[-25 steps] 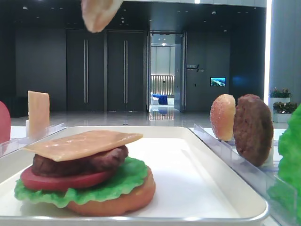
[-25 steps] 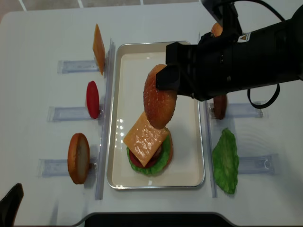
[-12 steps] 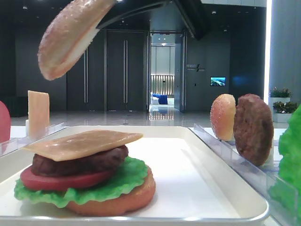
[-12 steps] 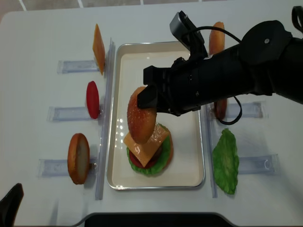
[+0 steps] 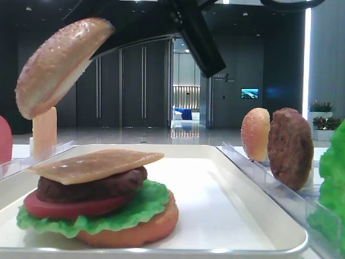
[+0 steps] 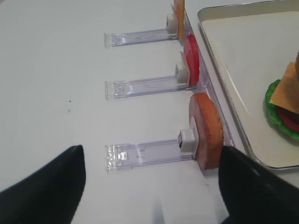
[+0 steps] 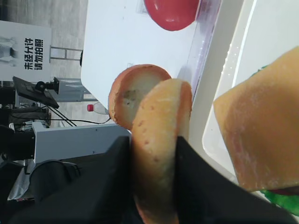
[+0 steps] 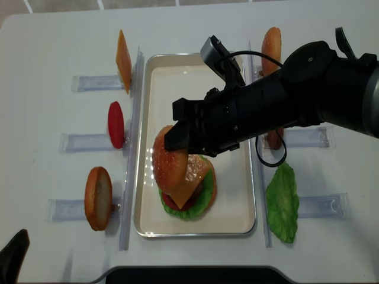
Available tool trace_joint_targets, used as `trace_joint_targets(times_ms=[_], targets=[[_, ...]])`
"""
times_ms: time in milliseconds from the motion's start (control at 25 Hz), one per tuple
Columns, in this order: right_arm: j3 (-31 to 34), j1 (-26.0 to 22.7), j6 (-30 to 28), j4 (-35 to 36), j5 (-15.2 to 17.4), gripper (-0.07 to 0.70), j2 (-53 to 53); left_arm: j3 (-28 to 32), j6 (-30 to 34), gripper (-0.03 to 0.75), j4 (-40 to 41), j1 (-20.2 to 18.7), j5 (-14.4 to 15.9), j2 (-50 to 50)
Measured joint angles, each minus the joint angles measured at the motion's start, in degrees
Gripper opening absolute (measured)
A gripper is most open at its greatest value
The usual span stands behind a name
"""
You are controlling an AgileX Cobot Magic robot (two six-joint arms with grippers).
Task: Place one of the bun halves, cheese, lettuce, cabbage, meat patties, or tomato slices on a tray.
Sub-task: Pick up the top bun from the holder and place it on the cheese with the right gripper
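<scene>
Right end effector [image 8: 177,137] clamped shut on the top bun [image 8: 169,166] — black fingers [image 7: 198,186] pressed against both faces of the bun in the wrist view. Bun held tilted in the air, above the 9 o'clock edge of the stack [image 8: 188,192], not touching it. Stack resting in the near half of the tray [image 8: 237,222]: bottom bun, lettuce [image 5: 135,208], tomato slice [image 5: 64,208], patty [image 5: 91,186], cheese [image 5: 97,163] on top, slightly askew. Arm reaching in from 3 o'clock across the tray's right rim.

On the bench [image 8: 47,47] at the tray's 9 o'clock side, three clear racks [image 6: 145,87] — a cheese slice [image 8: 123,59] upright at the far one, a tomato slice [image 8: 116,124] in the middle, a smaller bun half [image 8: 98,197] on edge at the near one. At 3 o'clock of the tray: another bun [image 8: 272,41] far back, a patty [image 5: 290,147] standing on edge just nearer, partly hidden under the arm in the overhead view, and a lettuce leaf [image 8: 283,202] nearest.

Left end effector [image 6: 154,191] high over the bench at 7 o'clock, dark fingers spread wide at the wrist view's bottom corners, holding nothing.
</scene>
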Motion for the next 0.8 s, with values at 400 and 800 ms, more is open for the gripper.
trace_joint_targets(times_ms=[400, 800], targets=[[0.0, -0.44, -1.41, 0.37, 0.44, 0.202, 0.32, 0.0, 0.0, 0.692, 0.0, 0.0, 0.0, 0.0], [0.0, -2.29, -1.88, 0.48, 0.69, 0.202, 3.52, 0.0, 0.0, 0.692, 0.0, 0.0, 0.0, 0.0]])
